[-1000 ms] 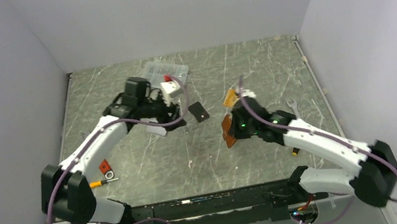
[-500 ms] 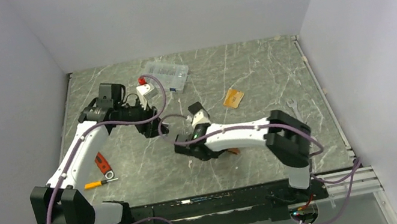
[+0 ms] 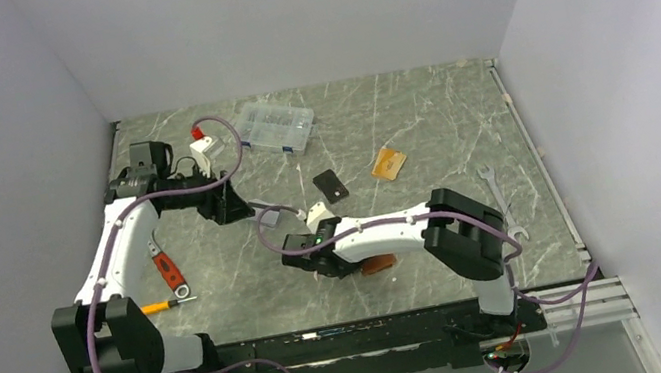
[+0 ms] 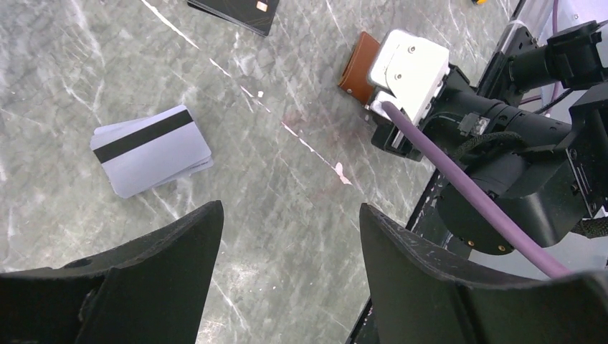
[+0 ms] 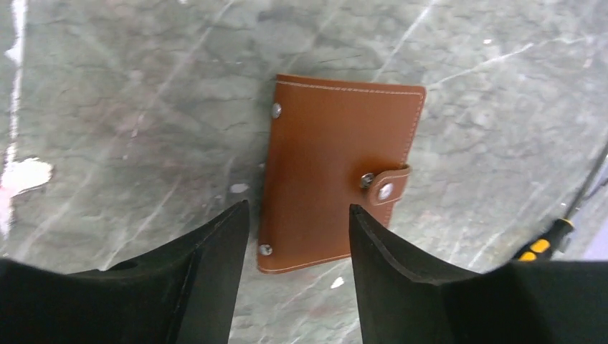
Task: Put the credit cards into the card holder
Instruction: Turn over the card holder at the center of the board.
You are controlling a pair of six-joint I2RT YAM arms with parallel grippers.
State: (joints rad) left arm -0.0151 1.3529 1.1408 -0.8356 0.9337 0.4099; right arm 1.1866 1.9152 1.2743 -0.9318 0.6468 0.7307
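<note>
The left gripper [image 4: 287, 236] is open and empty above the grey cards [image 4: 152, 150]. The right gripper [image 5: 297, 215], jaws apart, holds nothing over the shut card holder [image 5: 337, 165].

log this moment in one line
left claw: open, empty, near grey cards | right claw: open over holder | holder: closed, flat on table | orange card: just right of centre, near black card

I see the left arm [image 3: 127, 236] reaching up the left side, with the left gripper [image 4: 290, 215] spread wide. The right arm [image 3: 394, 225] folds across toward centre, with the right gripper [image 5: 297, 211] pointing down, jaws parted, gripping nothing.
</note>
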